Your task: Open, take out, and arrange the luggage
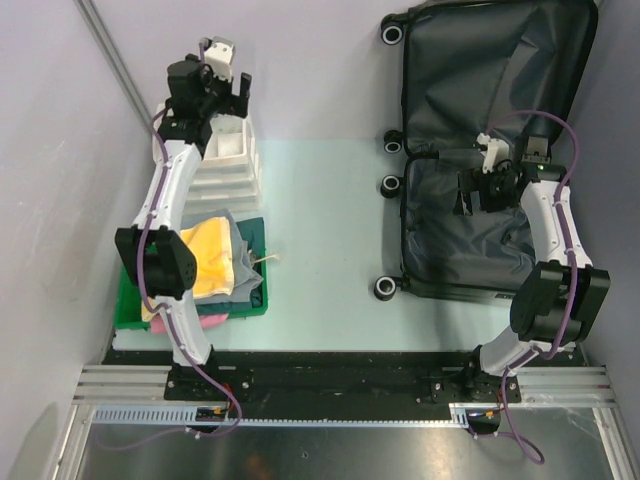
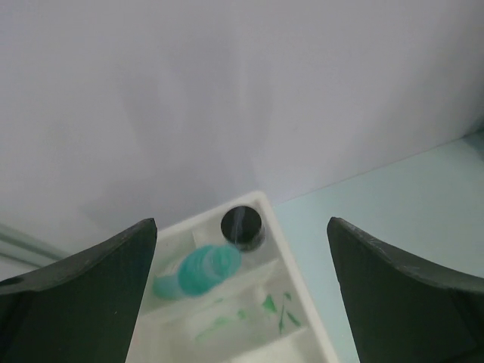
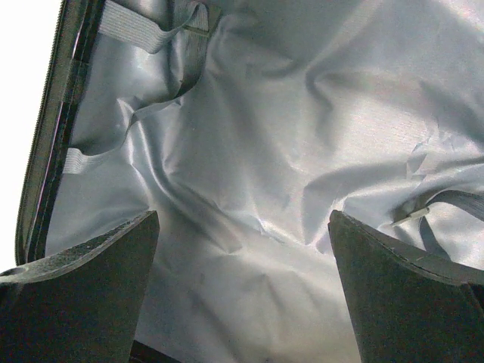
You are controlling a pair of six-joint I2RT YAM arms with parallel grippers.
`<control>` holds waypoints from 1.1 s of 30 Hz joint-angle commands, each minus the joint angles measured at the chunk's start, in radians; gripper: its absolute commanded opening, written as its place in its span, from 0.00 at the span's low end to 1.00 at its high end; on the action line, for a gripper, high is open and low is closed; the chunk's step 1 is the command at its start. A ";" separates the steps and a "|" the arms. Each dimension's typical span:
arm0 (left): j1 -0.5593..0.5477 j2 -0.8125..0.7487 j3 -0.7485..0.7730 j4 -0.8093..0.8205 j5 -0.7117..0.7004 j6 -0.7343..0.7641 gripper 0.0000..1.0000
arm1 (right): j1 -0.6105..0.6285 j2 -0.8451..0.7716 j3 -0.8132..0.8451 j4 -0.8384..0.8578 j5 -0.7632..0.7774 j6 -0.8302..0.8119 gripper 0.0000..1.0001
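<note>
The luggage (image 1: 500, 80) lies flat and open at the table's far right, so my right gripper (image 3: 242, 219) hangs over its grey lining, jaws spread wide and empty, probably checking for leftovers. My left gripper (image 2: 242, 221) hovers equally wide and empty above the white drawer box (image 2: 302, 310), where a teal bottle (image 2: 200, 271) lies sorted.

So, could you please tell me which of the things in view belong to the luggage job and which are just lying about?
Job in hand:
luggage, lying open, grey lining showing

Also part of the job, not just lying about:
white drawer box
teal bottle and black round container inside that box
green tray
folded clothes on the tray
</note>
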 commanded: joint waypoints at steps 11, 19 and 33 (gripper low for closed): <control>0.039 0.138 0.227 0.096 -0.094 -0.010 0.82 | -0.003 0.011 0.048 0.000 -0.001 0.010 1.00; 0.084 0.182 0.310 0.124 -0.103 -0.005 0.79 | -0.003 0.024 0.052 0.004 -0.009 0.010 1.00; 0.134 -0.029 0.062 0.179 0.442 -0.011 0.96 | -0.008 0.025 0.046 -0.003 -0.012 0.007 1.00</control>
